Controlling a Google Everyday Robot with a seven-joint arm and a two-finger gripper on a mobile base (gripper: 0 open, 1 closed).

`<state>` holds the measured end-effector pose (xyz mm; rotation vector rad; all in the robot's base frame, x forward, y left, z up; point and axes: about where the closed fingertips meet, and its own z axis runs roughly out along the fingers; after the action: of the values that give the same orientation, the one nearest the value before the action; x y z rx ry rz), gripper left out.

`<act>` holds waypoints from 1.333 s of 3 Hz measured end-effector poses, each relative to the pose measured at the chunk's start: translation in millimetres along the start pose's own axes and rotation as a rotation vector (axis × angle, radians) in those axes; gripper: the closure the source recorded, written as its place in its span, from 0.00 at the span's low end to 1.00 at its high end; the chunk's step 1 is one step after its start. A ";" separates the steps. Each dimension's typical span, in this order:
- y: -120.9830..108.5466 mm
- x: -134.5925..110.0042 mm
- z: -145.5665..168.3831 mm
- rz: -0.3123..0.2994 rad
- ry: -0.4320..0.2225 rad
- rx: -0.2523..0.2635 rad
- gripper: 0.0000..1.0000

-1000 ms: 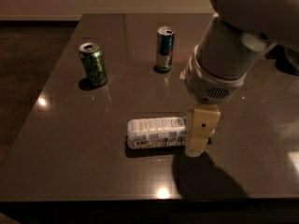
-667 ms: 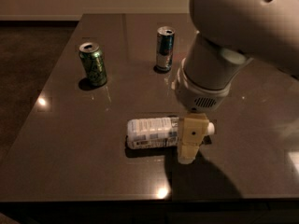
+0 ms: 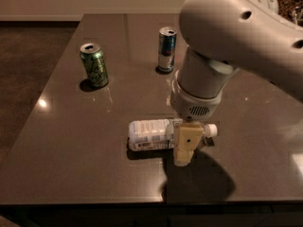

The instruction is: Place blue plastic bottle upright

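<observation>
The blue plastic bottle (image 3: 150, 134) lies on its side on the dark table (image 3: 85, 141), near the front middle. It is clear with a pale printed label, and its white cap (image 3: 211, 130) points right. My gripper (image 3: 188, 143) hangs down from the big white arm (image 3: 222, 46) and sits over the bottle's neck end, just left of the cap. Its cream-coloured near side covers that part of the bottle. The bottle rests on the table.
A green can (image 3: 94, 65) stands upright at the back left. A slim blue-and-silver can (image 3: 166, 49) stands upright at the back middle, close to the arm's body. The table's front edge (image 3: 142, 200) runs well below the bottle.
My arm has swung left and lower. The gripper has moved from the bottle's cap end onto its neck. The bottle has stayed lying in place.
</observation>
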<state>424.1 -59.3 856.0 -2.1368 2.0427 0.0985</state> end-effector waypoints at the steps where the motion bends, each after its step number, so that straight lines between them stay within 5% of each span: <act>1: 0.1 -0.3 6.9 -0.018 0.013 -0.023 0.46; 2: -0.8 0.2 0.1 -0.057 0.041 -0.004 0.69; 3: -19.5 3.9 -27.8 -0.191 0.044 0.039 0.99; 4: -34.8 2.4 -47.0 -0.344 0.016 0.072 1.00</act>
<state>455.1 -68.7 904.6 -2.4093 1.6277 -0.0395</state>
